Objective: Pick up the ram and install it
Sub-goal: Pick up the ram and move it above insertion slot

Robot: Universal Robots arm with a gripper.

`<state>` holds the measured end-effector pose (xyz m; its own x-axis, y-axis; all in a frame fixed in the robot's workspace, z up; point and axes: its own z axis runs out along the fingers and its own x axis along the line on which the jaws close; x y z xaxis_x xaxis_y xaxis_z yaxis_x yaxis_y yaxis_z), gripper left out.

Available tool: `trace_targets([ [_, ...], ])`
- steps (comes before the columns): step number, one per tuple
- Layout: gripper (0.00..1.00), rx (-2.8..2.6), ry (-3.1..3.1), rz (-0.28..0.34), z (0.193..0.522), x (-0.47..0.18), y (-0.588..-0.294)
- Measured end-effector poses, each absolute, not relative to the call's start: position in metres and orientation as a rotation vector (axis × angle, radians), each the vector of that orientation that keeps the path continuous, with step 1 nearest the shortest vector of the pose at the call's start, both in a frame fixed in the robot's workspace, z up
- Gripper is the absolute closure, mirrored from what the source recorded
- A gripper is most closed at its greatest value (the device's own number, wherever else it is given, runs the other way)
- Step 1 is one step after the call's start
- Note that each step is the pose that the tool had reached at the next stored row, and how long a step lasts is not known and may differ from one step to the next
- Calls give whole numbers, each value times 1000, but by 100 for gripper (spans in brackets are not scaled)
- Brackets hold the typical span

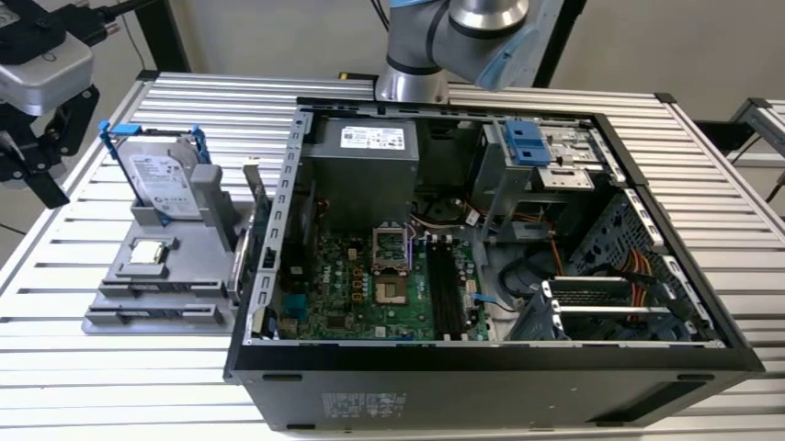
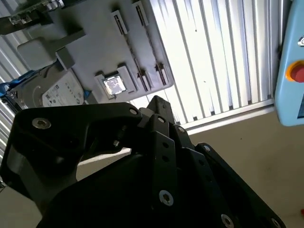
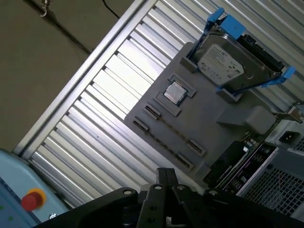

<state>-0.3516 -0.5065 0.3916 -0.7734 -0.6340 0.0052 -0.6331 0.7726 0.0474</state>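
Observation:
The ram [image 1: 253, 188] is two thin boards standing on edge at the end of the grey fixture [image 1: 129, 294] farthest from the hard drive. In the first wrist view the ram [image 3: 237, 164] shows as two thin dark strips below the chip. My gripper [image 1: 37, 161] hangs at the exterior view's far left, above the table edge and apart from the fixture. Its black fingers [image 3: 159, 183] meet at the tips in both wrist views, the gripper [image 2: 159, 102] shut with nothing in it. The long black motherboard slots [image 1: 444, 289] lie inside the case.
A silver hard drive with blue rails [image 1: 160, 175] stands in the fixture, and a square chip [image 1: 150, 253] lies flat in front of it. The slatted aluminium table [image 1: 73, 377] ends beside my gripper. A pale blue box with a red button [image 3: 31, 199] sits beyond the adjoining edge.

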Motion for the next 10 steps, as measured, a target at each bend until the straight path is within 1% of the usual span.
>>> trace_targets([
  [10, 100, 1202, -2877, -65, 392, -352, -507],
])
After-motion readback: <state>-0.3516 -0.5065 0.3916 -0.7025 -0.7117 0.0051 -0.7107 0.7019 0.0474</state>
